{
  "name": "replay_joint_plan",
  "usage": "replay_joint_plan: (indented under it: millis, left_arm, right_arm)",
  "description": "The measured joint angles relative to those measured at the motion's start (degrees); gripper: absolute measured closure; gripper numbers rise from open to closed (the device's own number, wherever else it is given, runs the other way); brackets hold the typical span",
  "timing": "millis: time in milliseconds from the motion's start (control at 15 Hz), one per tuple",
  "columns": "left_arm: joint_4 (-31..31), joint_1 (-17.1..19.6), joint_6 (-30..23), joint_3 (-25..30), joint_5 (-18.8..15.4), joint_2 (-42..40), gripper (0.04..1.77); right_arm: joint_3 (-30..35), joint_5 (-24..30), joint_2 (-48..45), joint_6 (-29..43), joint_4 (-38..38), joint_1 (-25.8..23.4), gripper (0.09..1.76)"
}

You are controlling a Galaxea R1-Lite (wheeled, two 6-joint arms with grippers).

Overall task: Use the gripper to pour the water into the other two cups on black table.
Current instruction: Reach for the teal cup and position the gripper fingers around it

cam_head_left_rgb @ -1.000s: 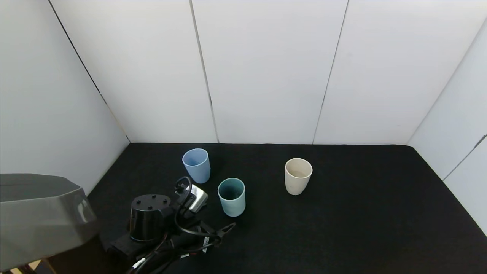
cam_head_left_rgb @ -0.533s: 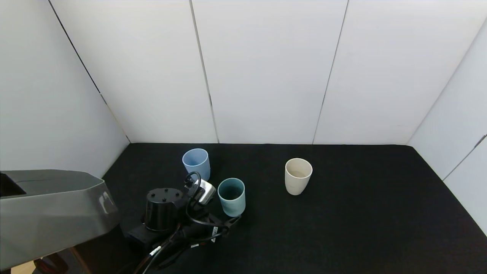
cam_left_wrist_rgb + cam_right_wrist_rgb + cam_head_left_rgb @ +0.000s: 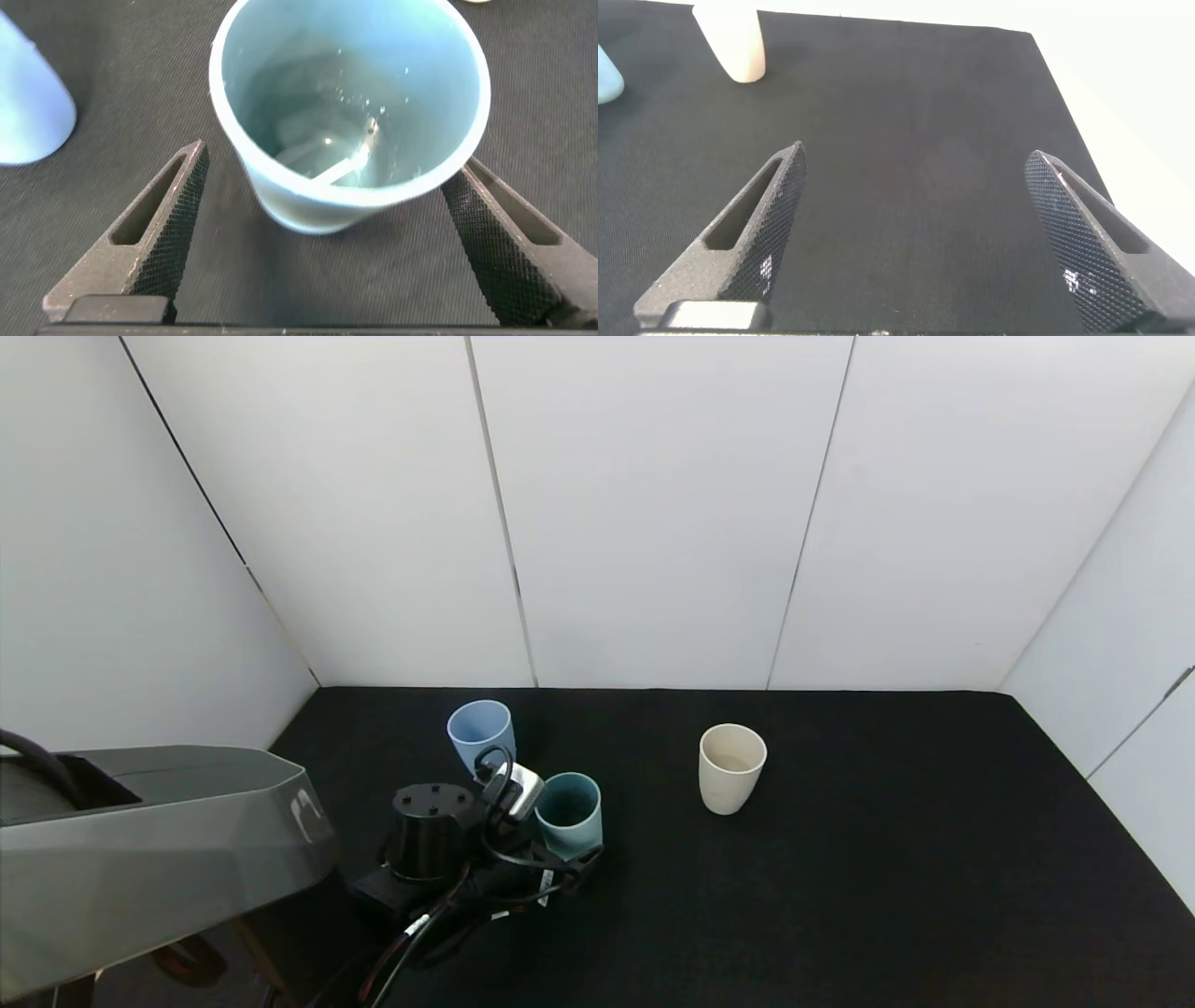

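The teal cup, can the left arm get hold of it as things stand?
Probably yes. The left tool is open, with the teal cup standing upright between its fingers and nothing in the way.

The table [image 3: 887, 877] is matte black with a cloth-like weave, backed by plain white wall panels [image 3: 653, 513]. On the table, a teal-green tumbler [image 3: 569, 814] has a light blue cup [image 3: 479, 733] behind it and a cream-beige cup [image 3: 731, 767] off to its right. The left gripper [image 3: 346, 252] is black with cross-hatched finger pads [image 3: 187, 219]; the arm casing [image 3: 149, 859] is grey.
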Motion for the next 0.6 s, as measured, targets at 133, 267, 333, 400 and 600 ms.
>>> replay_joint_plan:
  millis: [133, 267, 333, 400, 600]
  left_arm:
    - [0.13, -0.3, -0.04, -1.17, -0.15, 0.71, 0.09]
    - [0.13, -0.69, -0.1, -1.91, -0.33, 1.1, 0.09]
    - [0.13, -0.87, -0.12, -2.24, -0.34, 1.27, 0.09]
    - [0.11, -0.96, -0.17, -2.57, -0.39, 1.49, 0.09]
    - [0.15, -1.08, -0.37, -3.28, -0.06, 2.15, 0.09]
  right_arm:
    - [0.0, -0.02, 0.0, 0.0, 0.0, 0.0, 0.14]
    - [0.0, 0.0, 0.0, 0.02, 0.0, 0.0, 0.14]
    - [0.0, 0.0, 0.0, 0.02, 0.0, 0.0, 0.14]
    - [0.0, -0.02, 0.0, 0.02, 0.0, 0.0, 0.14]
    - [0.0, 0.0, 0.0, 0.0, 0.0, 0.0, 0.14]
